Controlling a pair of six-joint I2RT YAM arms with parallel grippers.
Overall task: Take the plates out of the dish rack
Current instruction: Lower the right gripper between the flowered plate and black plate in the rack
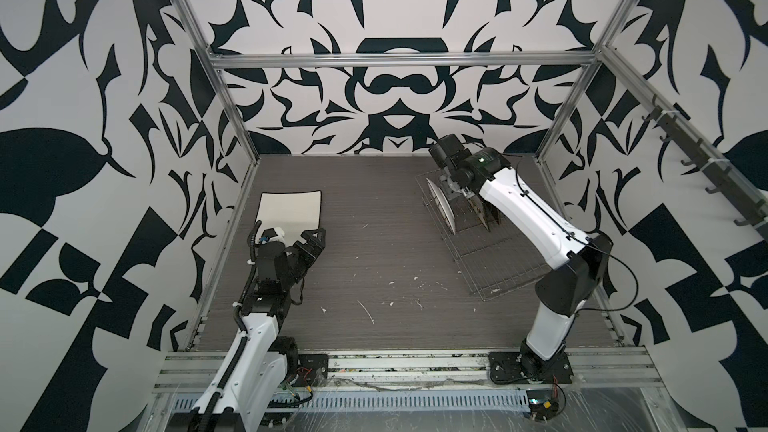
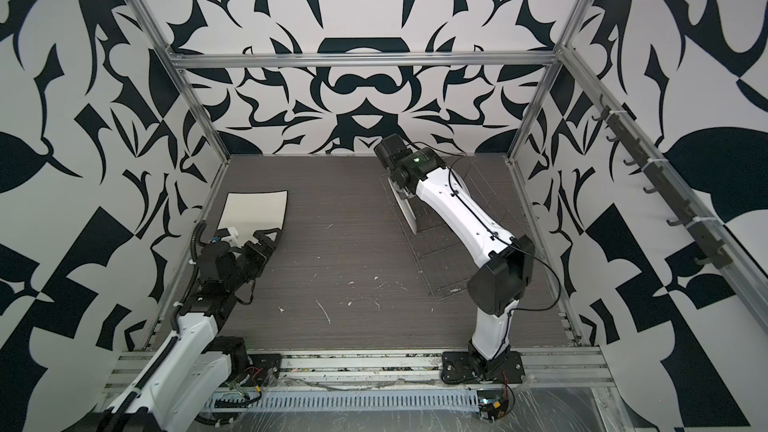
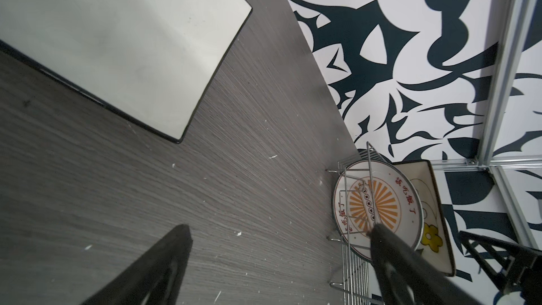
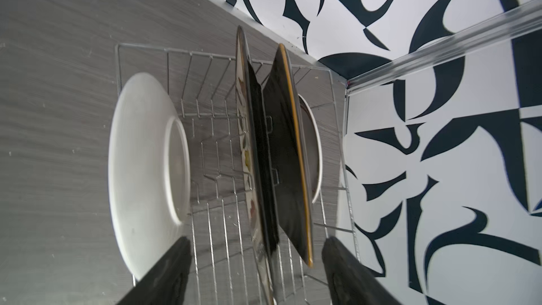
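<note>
Across the table's (image 1: 374,251) far right corner sits the dish rack (image 1: 498,268), tines (image 4: 205,63) holding plates on edge so a rim can be pinched: a round white plate (image 4: 140,156), a flowered square plate (image 4: 244,142), a black yellow-edged plate (image 4: 281,148), another round plate (image 4: 316,154) behind. A white square plate (image 1: 291,211) lies flat at left, apparently unloaded. The right arm (image 1: 528,209) reaches steeply down; the right gripper (image 4: 256,240) straddles both square plates, jaws spread, seemingly touching neither. The left gripper (image 3: 280,227) hovers wide apart beside the flat plate.
</note>
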